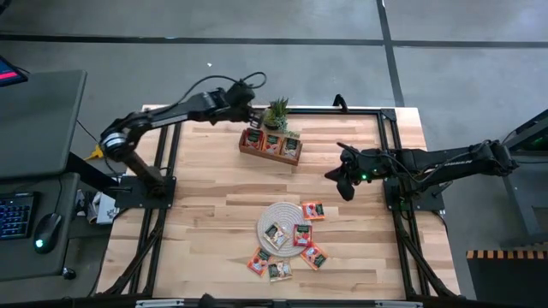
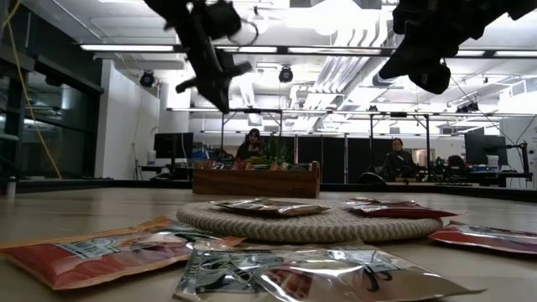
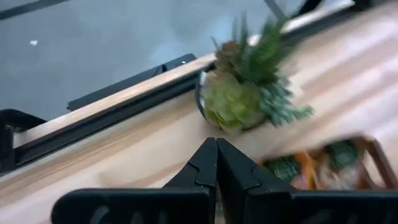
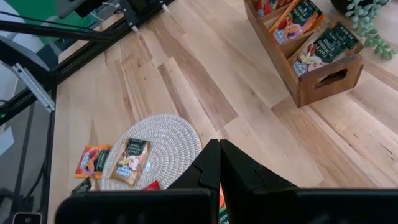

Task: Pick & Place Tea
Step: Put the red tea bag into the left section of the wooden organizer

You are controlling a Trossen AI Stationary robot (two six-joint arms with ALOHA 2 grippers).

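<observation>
Left gripper (image 1: 253, 126), pressed together and empty, hovers over the tray (image 1: 271, 154); next it needs another sachet (image 1: 312, 210) from the mat (image 1: 285, 228).

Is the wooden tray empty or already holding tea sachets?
Holding some: the wooden tray has tea sachets standing upright in its compartments.

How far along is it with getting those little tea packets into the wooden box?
Partly done. Some sachets already stand in the wooden tray. Nothing is in hand: the left gripper is shut and empty above the tray, and the right gripper hangs shut over bare table. Left to do: the sachets on and around the round mat.
</observation>
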